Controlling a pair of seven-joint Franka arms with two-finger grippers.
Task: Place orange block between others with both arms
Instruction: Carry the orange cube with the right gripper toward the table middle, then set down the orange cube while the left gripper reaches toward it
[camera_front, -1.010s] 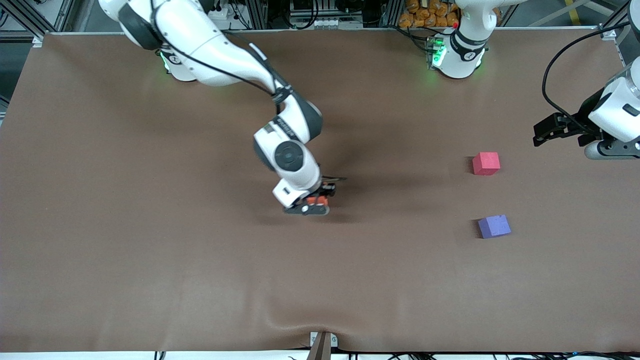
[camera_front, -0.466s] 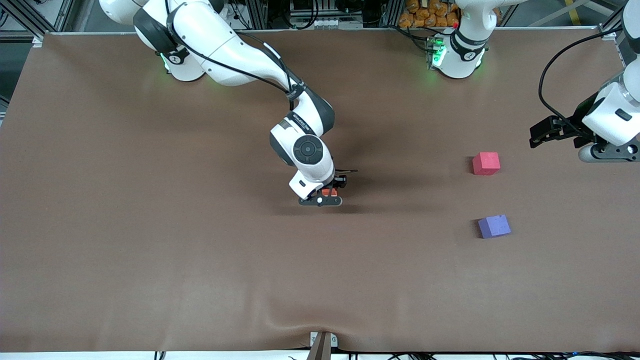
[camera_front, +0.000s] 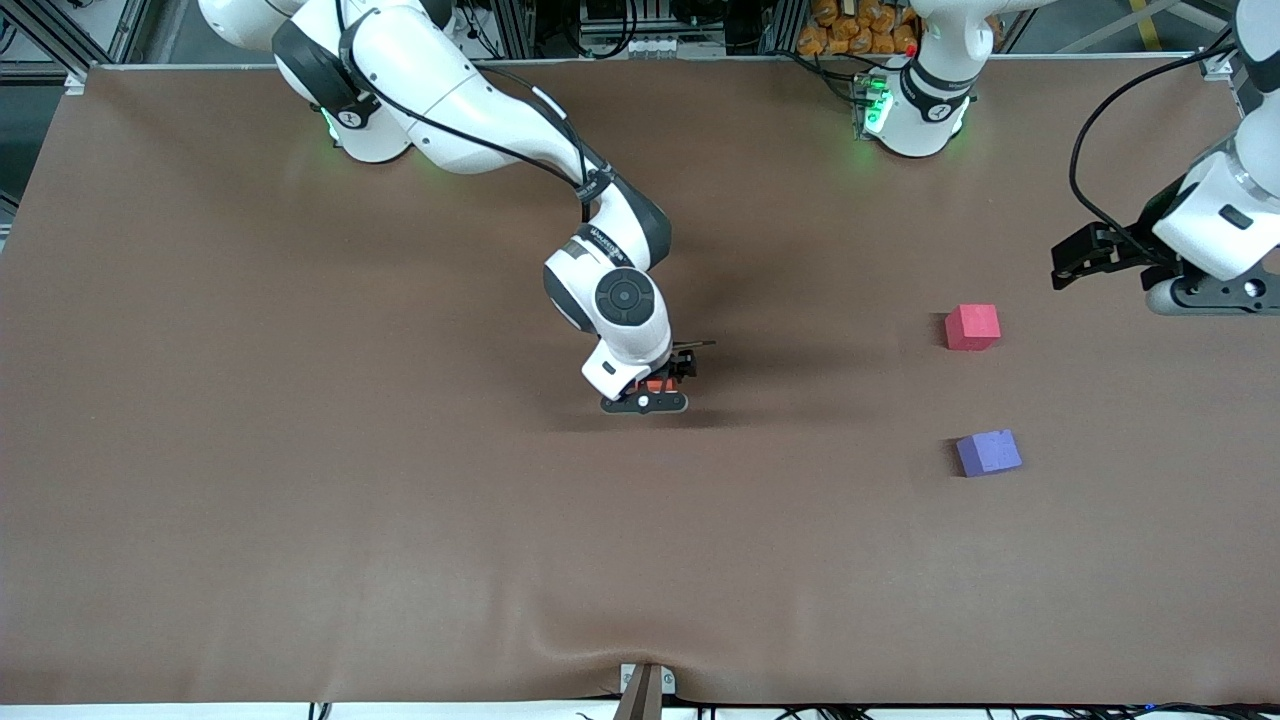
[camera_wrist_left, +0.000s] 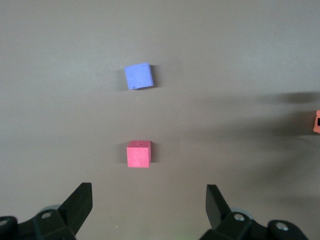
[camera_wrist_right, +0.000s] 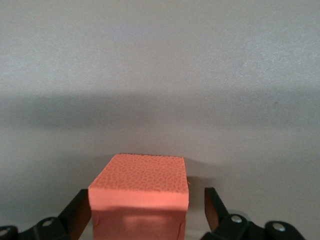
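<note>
The orange block (camera_front: 655, 385) rests on the brown table near its middle, between the fingers of my right gripper (camera_front: 647, 393). In the right wrist view the orange block (camera_wrist_right: 140, 195) touches one finger (camera_wrist_right: 79, 216), and a gap separates it from the other finger (camera_wrist_right: 212, 206), so the gripper is open. The red-pink block (camera_front: 972, 327) and the purple-blue block (camera_front: 988, 452) lie toward the left arm's end, with the purple-blue one nearer the front camera. My left gripper (camera_front: 1068, 262) hangs open and empty beside the red-pink block (camera_wrist_left: 138, 153), apart from it, and the purple-blue block (camera_wrist_left: 138, 76) also shows in its view.
The brown mat (camera_front: 300, 450) covers the whole table, with a small wrinkle at its front edge by a clamp (camera_front: 645, 685). The arm bases (camera_front: 915, 110) stand along the edge farthest from the front camera. A gap of bare mat separates the red-pink and purple-blue blocks.
My right gripper carried the orange block a little toward the left arm's end, set it on the mat and opened. My left gripper drifted slightly toward the table's middle.
</note>
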